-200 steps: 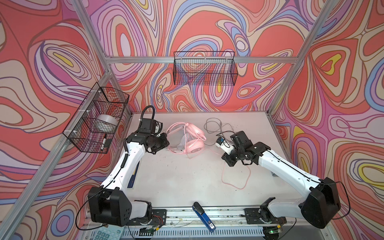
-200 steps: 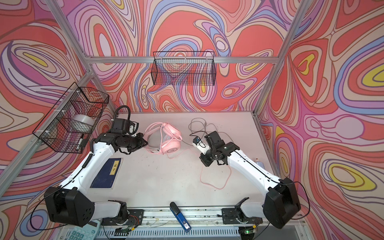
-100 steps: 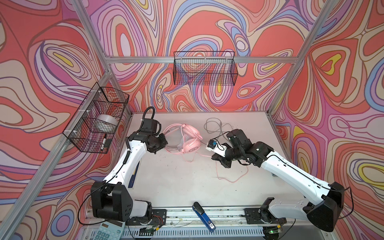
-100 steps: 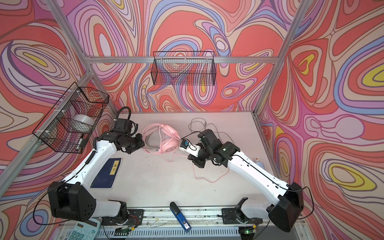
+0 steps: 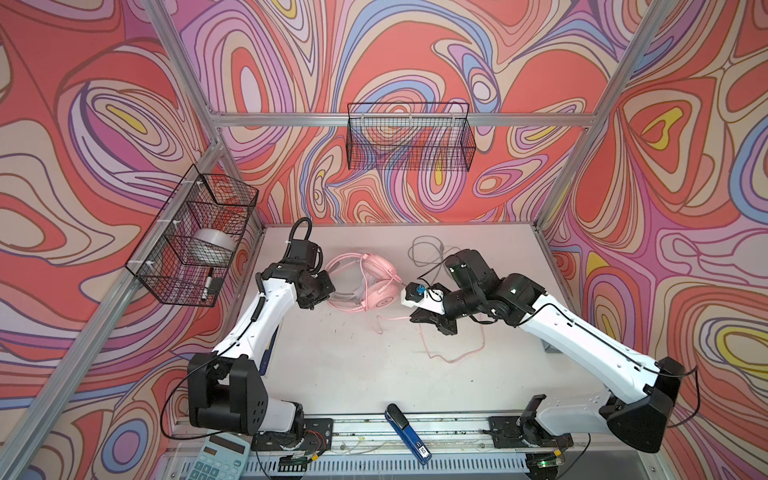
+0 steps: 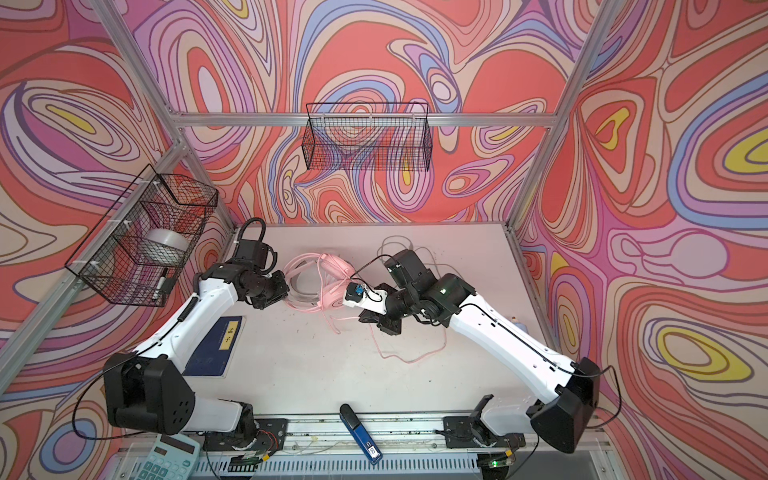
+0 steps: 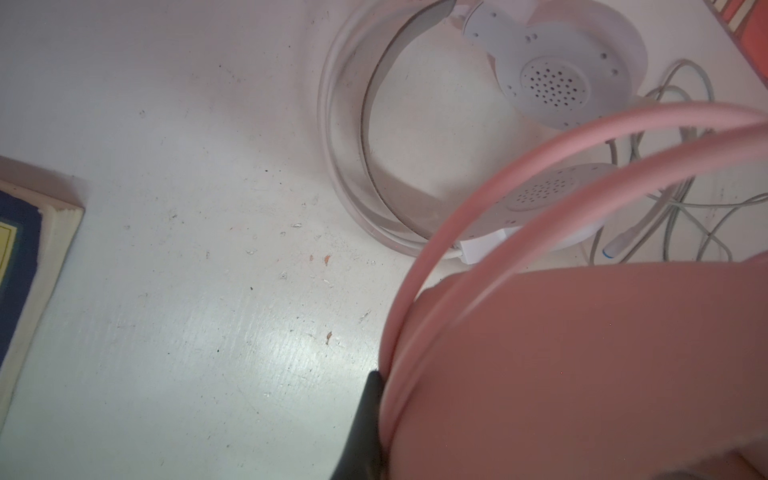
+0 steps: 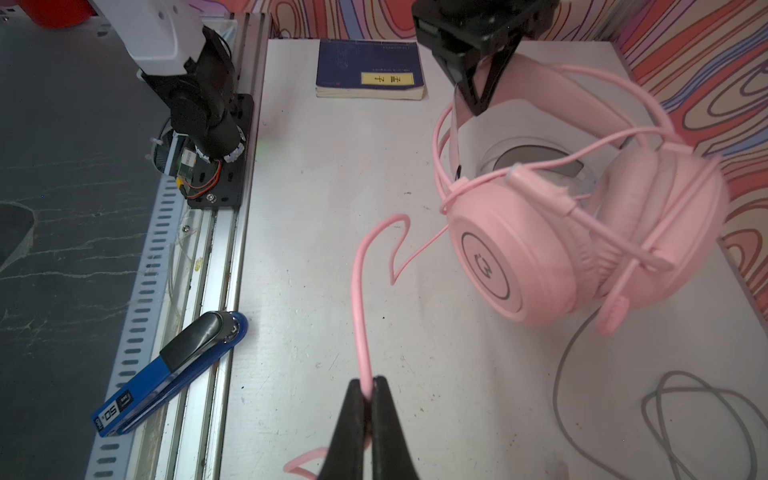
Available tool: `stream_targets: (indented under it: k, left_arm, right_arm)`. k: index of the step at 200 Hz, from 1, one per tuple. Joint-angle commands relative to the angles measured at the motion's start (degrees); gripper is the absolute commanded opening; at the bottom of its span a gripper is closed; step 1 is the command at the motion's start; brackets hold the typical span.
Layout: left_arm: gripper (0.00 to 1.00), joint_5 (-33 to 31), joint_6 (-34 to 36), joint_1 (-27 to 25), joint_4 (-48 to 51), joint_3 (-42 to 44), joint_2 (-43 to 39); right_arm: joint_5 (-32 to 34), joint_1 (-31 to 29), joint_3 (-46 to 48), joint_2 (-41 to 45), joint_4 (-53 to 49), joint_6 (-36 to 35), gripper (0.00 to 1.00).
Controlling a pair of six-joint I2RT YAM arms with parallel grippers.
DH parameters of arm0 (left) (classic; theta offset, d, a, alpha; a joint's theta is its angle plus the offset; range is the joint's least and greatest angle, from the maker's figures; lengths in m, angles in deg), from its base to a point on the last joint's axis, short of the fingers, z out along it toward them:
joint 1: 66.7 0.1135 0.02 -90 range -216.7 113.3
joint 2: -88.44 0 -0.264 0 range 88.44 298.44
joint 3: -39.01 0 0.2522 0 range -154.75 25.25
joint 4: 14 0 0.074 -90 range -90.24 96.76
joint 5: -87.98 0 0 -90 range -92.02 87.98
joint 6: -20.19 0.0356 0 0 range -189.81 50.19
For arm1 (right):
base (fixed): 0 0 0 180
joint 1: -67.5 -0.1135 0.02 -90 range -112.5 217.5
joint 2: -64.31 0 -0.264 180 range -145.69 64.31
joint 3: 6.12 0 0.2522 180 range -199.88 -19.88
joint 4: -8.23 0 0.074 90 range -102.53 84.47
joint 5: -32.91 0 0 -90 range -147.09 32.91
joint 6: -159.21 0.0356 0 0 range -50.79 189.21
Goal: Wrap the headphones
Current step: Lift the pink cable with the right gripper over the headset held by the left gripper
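Right wrist view: pink headset (image 8: 511, 257) hangs by its headband, earcups low and slightly blurred. Thin strands of pink cable (image 8: 359, 299) cross the headband wires and both earcups. The cable then leaves the cups, makes a kinked loop over the table (image 8: 316, 174) and runs into the right gripper (image 8: 368, 384). That pincer is pressed shut on the cable, with only the cord between its tips.

Left gripper (image 8: 478, 95) is closed on the broad pink headband from above. The left wrist view is half filled by that band, with one dark finger (image 7: 365, 415) against its edge.

White headset (image 7: 552, 83) lies flat on the table under and behind the pink one, perforated earcups facing up. Its grey cable (image 7: 685, 199) lies in a loose tangle beside it.

In both top views the two headsets sit toward the back of the table, a little left of centre, between the two grippers. Slack pink cable trails in a loop on the table by the right arm.

Further out:
- a blue book (image 6: 216, 345) under the left arm
- a blue stapler (image 5: 407, 430) on the front rail
- a calculator (image 5: 216, 457) at the front left corner
- a wire basket (image 5: 195, 241) on the left wall, holding a tape roll (image 5: 212, 247) and a marker (image 5: 208, 284)
- a second basket (image 5: 409, 137) on the back wall
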Motion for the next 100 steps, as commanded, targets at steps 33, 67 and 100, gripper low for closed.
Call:
stream_targets:
  k: [33, 67, 100]
  left_arm:
    - [0.00, -1.09, 0.67, -0.16, 0.75, 0.87, 0.22]
    - [0.00, -1.34, 1.52, -0.31, 0.71, 1.78, 0.78]
    - [0.00, -2.37, 2.32, -0.75, 1.10, 1.91, 0.93]
  right_arm:
    - [-3.63, -0.43, -10.53, -6.59, -3.11, -0.79, 0.00]
    - [-3.41, -0.45, -14.32, -8.95, -2.31, 1.39, 0.00]
    - [-0.32, -0.39, -19.90, -11.71, -2.60, 5.70, 0.00]
